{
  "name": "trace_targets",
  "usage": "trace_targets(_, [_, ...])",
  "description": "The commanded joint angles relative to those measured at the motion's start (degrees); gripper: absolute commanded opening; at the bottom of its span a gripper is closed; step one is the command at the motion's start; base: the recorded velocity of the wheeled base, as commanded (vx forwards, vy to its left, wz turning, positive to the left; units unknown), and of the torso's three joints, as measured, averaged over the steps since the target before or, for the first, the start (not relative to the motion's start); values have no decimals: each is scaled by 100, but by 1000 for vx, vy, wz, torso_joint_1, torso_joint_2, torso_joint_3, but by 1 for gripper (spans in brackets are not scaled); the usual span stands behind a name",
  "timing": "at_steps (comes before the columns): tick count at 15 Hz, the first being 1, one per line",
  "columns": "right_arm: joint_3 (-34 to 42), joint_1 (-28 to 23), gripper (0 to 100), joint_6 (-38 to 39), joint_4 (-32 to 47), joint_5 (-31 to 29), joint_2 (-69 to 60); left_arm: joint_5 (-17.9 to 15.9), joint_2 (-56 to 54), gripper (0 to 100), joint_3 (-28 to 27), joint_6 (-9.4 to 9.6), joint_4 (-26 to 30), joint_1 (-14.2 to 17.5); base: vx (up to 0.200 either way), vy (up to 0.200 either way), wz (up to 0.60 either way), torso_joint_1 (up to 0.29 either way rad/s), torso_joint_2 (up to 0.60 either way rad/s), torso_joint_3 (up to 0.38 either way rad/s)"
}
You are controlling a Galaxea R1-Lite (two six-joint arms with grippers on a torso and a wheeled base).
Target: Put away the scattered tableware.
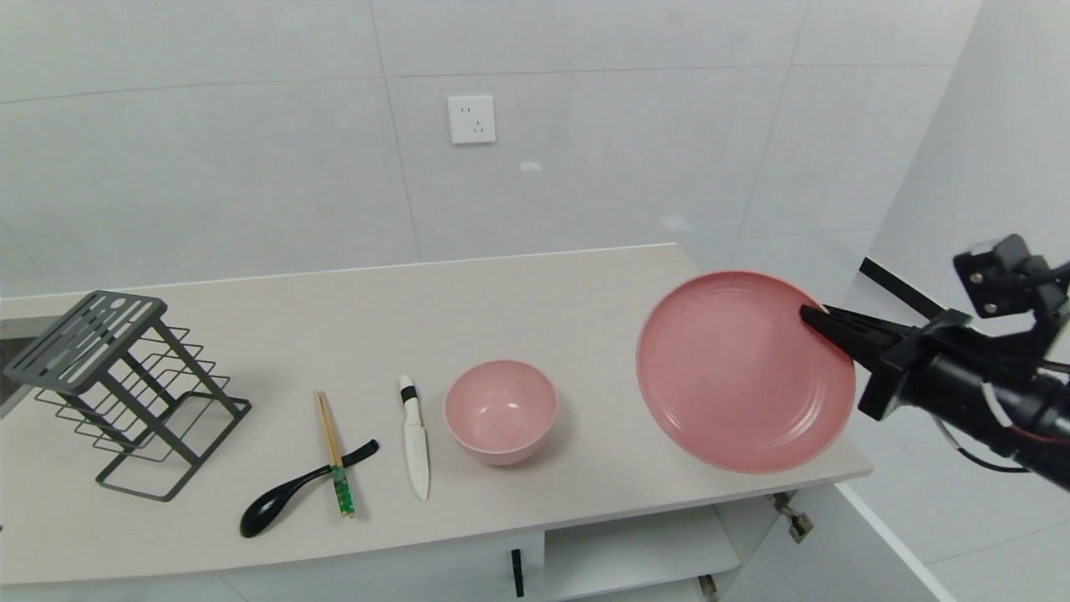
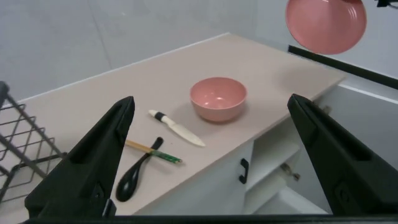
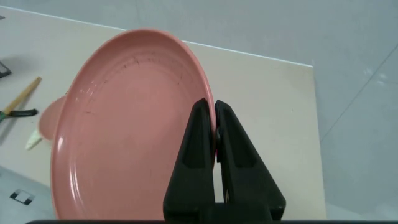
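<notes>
The right tool pinches the pink plate by its rim, tilted over the right end of the surface; the left tool hangs spread. Such an edge grip could let the plate swivel or slip before reaching the dish rack.

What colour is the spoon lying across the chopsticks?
Black. The spoon shows best in the head view.

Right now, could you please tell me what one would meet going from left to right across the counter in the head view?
Rack → knife → bowl → plate. The spoon and chopsticks cross each other between rack and knife, so I leave their order out.
</notes>
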Motion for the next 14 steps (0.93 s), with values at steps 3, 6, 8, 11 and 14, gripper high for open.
trace_targets(3, [536,-561,0,47,-497,388,-1002,-346,1861,100,-647,267,-74,-59,0,0,0,0,0,0])
trace_targets(6, [720,-1036,0,29,-1217,731,-589,-337,2617,100,-603,214,-356,-683,0,0,0,0,0,0])
trace_targets(8, [887,-1000,0,11,-1323,845,-528,-328,3013,100,-471,206,-830,-780,0,0,0,0,0,0])
trace_targets(11, [843,-860,0,11,-1332,863,-537,-337,3742,100,-480,153,-1287,-789,0,0,0,0,0,0])
trace_targets(14, [861,-860,0,-6,-1349,871,-563,-346,5263,100,-480,162,-2694,-806,0,0,0,0,0,0])
